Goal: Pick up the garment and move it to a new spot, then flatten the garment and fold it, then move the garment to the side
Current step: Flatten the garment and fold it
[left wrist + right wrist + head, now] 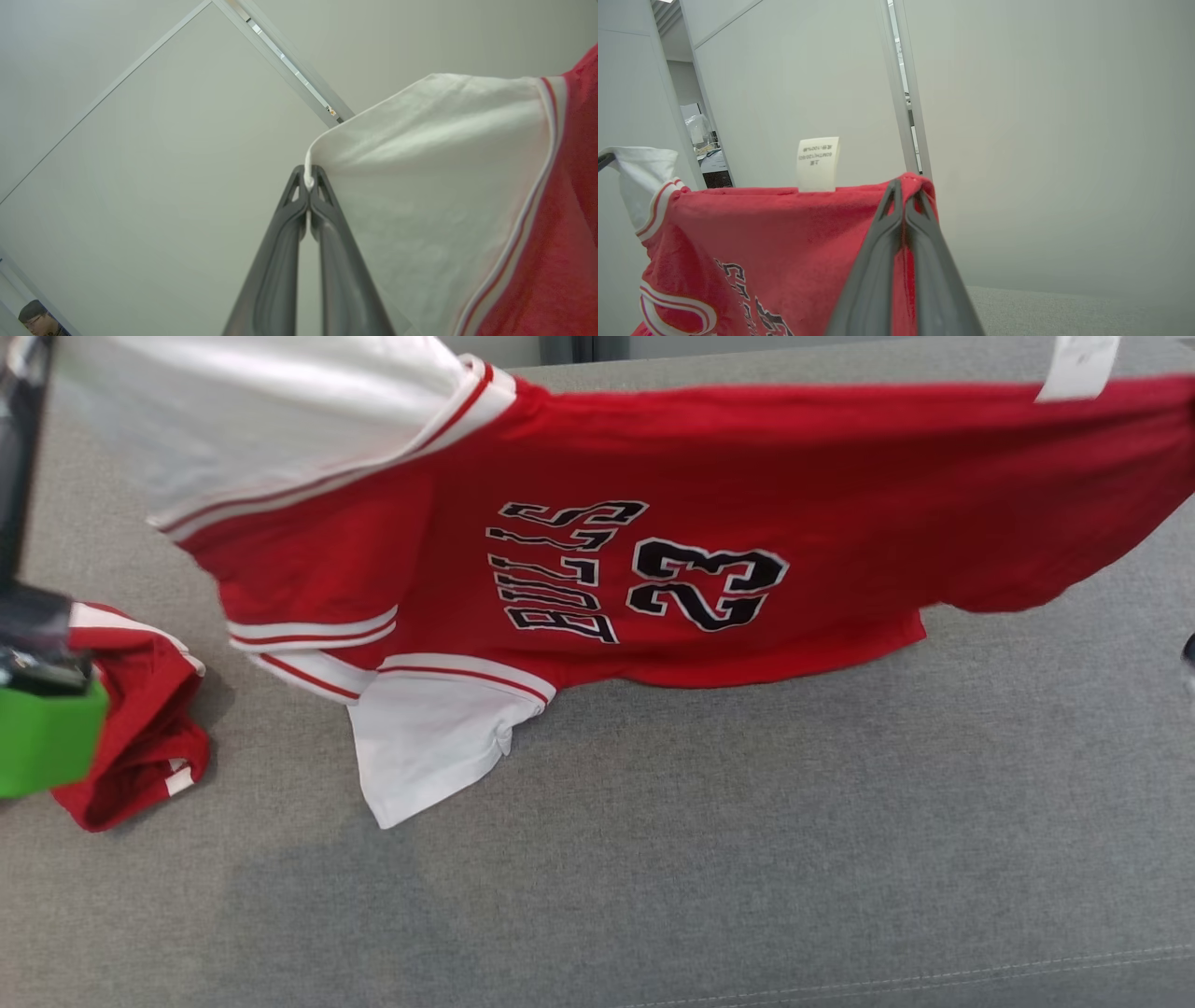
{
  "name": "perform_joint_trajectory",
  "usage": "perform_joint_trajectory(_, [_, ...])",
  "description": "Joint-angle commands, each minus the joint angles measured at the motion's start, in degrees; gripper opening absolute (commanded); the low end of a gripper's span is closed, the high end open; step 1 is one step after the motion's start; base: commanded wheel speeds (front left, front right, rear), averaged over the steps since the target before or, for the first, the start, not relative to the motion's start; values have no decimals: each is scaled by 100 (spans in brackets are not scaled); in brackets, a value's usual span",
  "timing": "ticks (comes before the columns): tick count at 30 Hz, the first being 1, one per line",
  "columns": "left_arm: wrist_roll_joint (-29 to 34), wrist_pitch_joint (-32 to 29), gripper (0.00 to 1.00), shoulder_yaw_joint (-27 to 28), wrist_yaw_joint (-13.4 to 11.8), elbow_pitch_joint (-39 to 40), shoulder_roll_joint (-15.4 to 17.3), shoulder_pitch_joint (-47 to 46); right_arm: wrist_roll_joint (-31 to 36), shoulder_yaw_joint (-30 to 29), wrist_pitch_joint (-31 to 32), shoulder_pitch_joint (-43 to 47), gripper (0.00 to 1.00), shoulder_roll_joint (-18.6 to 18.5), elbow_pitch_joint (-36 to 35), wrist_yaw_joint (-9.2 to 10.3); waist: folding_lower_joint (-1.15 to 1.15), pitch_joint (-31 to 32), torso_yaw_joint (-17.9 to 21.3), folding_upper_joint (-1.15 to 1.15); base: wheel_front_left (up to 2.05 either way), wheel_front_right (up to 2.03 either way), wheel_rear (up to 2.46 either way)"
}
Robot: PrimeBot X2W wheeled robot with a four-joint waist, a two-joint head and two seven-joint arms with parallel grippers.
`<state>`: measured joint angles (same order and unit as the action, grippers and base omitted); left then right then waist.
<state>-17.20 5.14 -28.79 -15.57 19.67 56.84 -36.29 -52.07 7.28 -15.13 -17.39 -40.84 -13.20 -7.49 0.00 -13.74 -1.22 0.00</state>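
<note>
red jersey with white sleeves and "bulls 23" hangs stretched sideways above the grey surface.

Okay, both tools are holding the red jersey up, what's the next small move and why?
Probably lower both, laying the jersey flat on the grey surface: left tool pinches the white sleeve, right tool the red hem, and it hangs spread.

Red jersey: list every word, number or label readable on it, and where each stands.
"BULLS": black, white-edged letters on the chest of the red jersey.
"23": same style, beside the word.
White tag on the jersey's held-up edge: printed lines, too small to read.
</note>
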Motion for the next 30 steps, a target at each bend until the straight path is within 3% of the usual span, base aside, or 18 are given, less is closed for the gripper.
perform_joint_trajectory(1, [28, -92, 0, 42, 105, 54, 57, -238, -85, -11, -1, -249, 0, -98, -28, 1, 0, -89, 17, 0, 0, 0, 0])
perform_joint_trajectory(3, [67, -226, 0, 67, 322, 63, 97, -649, -197, 67, -1, -630, 0, -274, 49, 1, 0, -208, 27, 0, 0, 0, 0])
perform_joint_trajectory(9, [219, -324, 0, -92, 1105, -686, -324, -2121, -114, 627, 204, -2162, 0, -775, 701, 1, 0, -720, -60, 0, 0, 0, 0])
perform_joint_trajectory(13, [385, -344, 0, -435, 1849, -1697, -853, -3399, -40, 1210, 568, -3492, 0, -673, 1385, 1, 0, -1186, -99, 0, 0, 0, 0])
perform_joint_trajectory(16, [560, -315, 0, -703, 2152, -2563, -1258, -4403, 108, 1629, 770, -4505, 0, -528, 1987, 3, 0, -1556, -89, 0, 0, 0, 0])
perform_joint_trajectory(19, [791, -133, 0, -902, 2247, -3534, -1572, -5520, 460, 2006, 718, -5562, 0, -248, 2708, 3, 0, -1968, 58, 0, 0, 0, 0])
perform_joint_trajectory(24, [1434, 462, 0, -1099, 2246, -4753, -2036, -7250, 1171, 2160, 202, -6976, 0, 178, 3797, 4, 0, -2560, 258, 0, 0, 0, 0])
perform_joint_trajectory(30, [1736, 991, 0, -1045, 1772, -5379, -2555, -8305, 2020, 2102, -12, -7905, 0, 202, 4133, 4, 0, -3130, -4, 0, 0, 0, 0])
